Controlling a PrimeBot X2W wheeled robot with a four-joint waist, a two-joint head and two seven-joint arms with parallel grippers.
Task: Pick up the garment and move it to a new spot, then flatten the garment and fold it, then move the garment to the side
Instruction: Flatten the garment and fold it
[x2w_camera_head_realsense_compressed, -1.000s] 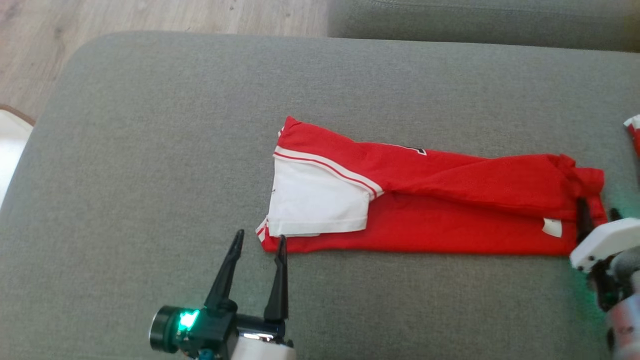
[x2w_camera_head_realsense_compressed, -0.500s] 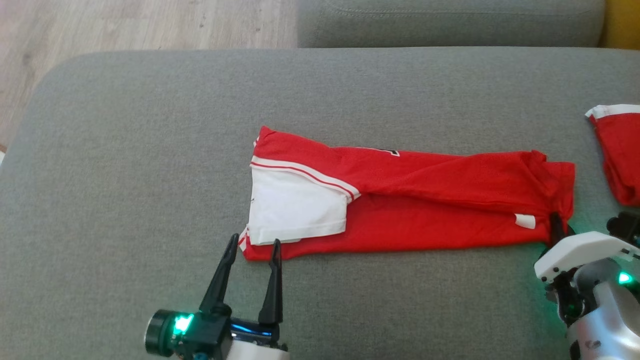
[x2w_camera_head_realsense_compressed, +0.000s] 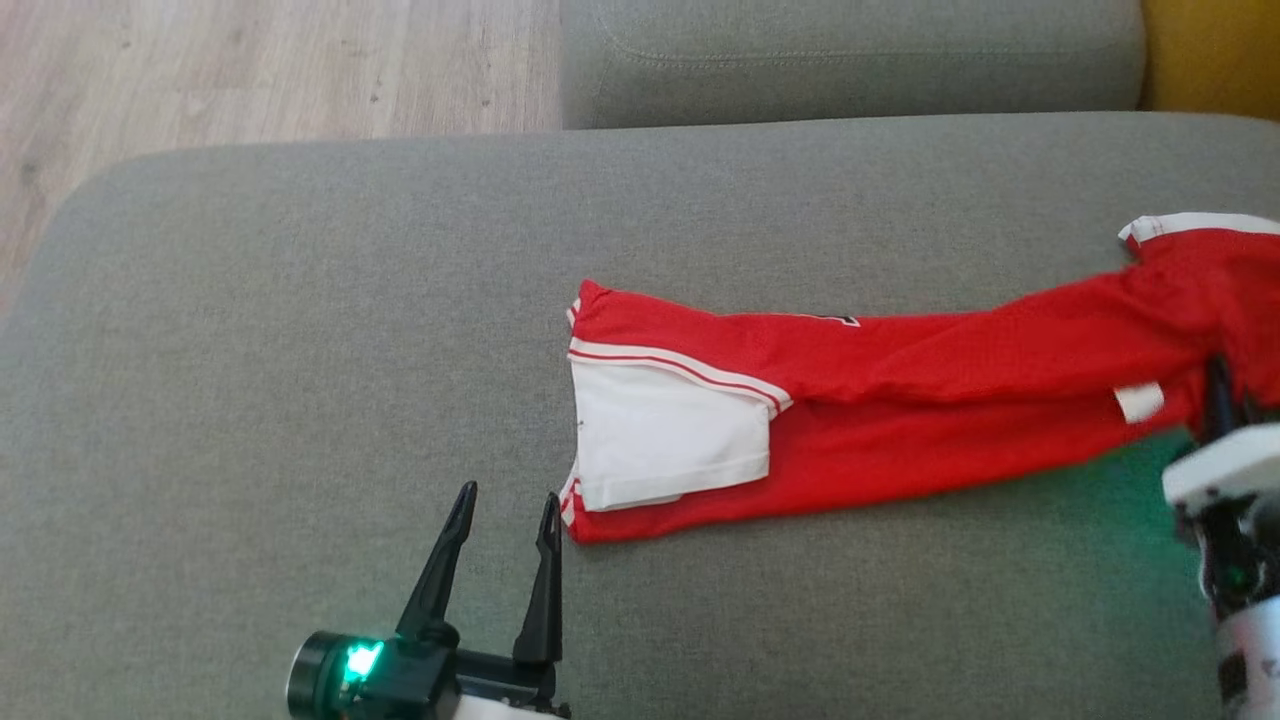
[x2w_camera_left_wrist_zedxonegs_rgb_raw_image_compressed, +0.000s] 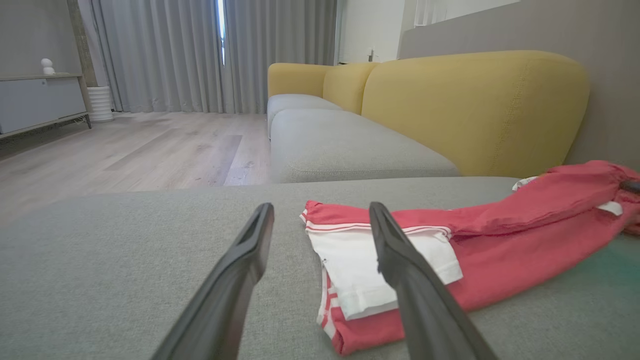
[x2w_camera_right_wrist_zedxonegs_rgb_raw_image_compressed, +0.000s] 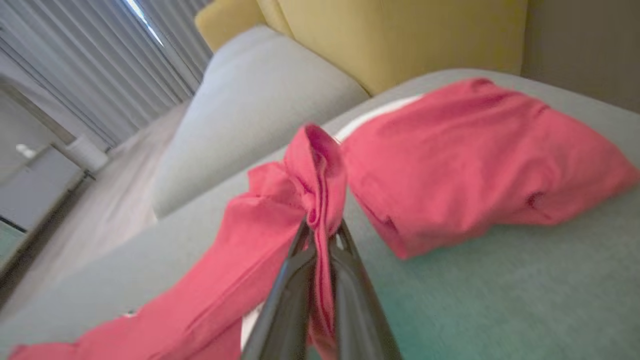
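While the right hand (x2w_camera_right_wrist_zedxonegs_rgb_raw_image_compressed: 322, 232) stood spread at the garment's (x2w_camera_head_realsense_compressed: 900, 400) right end a second ago, it is now pressed together on a bunched fold there, red cloth pinched between its fingers.

- That end rides up off the grey sofa seat (x2w_camera_head_realsense_compressed: 300, 350), drawn toward a second red garment (x2w_camera_right_wrist_zedxonegs_rgb_raw_image_compressed: 475, 160) just beside it. Cannot tell whether the two touch.
- The left end, with its white sleeve (x2w_camera_head_realsense_compressed: 665, 440) folded over, lies flat on the seat.
- The head camera has shifted, so part of the apparent slide is the view. Even so, the near left corner, before at the left hand's (x2w_camera_head_realsense_compressed: 509, 492) fingertip, now sits just right of it. The cloth has probably been dragged a little.
- Left hand is spread, holding nothing, low over the seat.

Judgement: the garment looks folded into a long strip, so this reads as the fold in half beginning. Pulled by one end, the trailing part may come unfolded.

Containers: nothing here serves as one; the garment lies directly on the seat.
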